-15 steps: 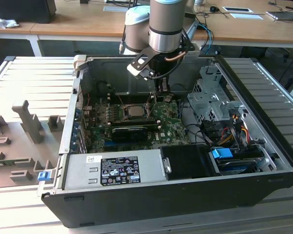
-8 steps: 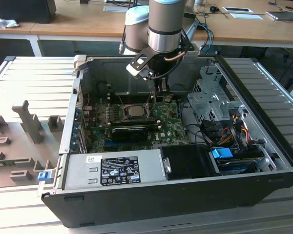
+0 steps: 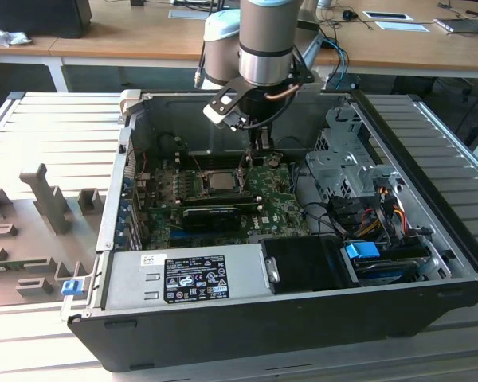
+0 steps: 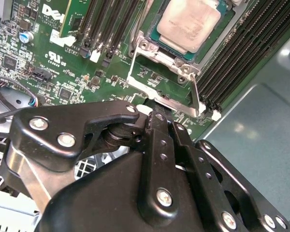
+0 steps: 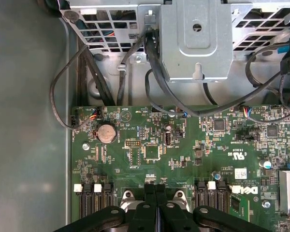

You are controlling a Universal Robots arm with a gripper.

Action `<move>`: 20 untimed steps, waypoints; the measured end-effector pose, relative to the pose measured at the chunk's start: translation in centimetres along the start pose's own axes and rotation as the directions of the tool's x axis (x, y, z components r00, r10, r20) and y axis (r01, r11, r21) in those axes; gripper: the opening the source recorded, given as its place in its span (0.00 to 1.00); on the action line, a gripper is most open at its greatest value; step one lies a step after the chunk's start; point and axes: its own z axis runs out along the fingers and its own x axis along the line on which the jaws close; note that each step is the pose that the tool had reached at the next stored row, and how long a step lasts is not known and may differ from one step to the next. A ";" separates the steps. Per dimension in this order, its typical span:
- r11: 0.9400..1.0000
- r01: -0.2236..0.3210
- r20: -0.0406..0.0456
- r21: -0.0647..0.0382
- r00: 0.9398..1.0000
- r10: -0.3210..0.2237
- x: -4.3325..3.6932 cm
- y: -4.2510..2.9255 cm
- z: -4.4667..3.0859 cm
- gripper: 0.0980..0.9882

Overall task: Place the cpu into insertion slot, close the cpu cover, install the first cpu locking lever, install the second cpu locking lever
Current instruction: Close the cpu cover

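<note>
**Second wrist view: cover edge pinched, chip seated**

The small flat square cpu (image 4: pixel 191 24), dull silver-grey on top, already lies in the insertion slot (image 4: pixel 145 46), a square socket with a silvery rim on the green motherboard (image 4: pixel 48 67). The thin silvery cpu cover (image 4: pixel 133 67), a frame plate with a square window, stands hinged open beside the socket, and the board shows through its window. The black end effector (image 4: pixel 153 112) has its fingers drawn together on the cover's free edge and appears to clamp it, probably to control the plate's swing over the chip. In the exterior view the arm reaches down into the open black computer case (image 3: pixel 303 318).
</note>
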 end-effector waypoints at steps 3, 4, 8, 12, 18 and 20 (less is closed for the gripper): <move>1.000 0.000 0.000 0.000 1.000 0.000 0.00 -0.13 -0.01 0.01; 1.000 0.000 0.000 0.000 1.000 0.000 0.00 -0.16 -0.01 0.01; 1.000 0.000 0.000 0.000 1.000 0.000 0.00 -0.27 -0.02 0.01; 1.000 0.000 0.000 0.000 1.000 0.000 0.00 -0.42 -0.02 0.01; 1.000 0.000 0.000 0.000 1.000 0.000 0.00 -0.56 -0.03 0.01; 1.000 0.000 0.000 0.000 1.000 0.000 0.00 -0.60 -0.03 0.01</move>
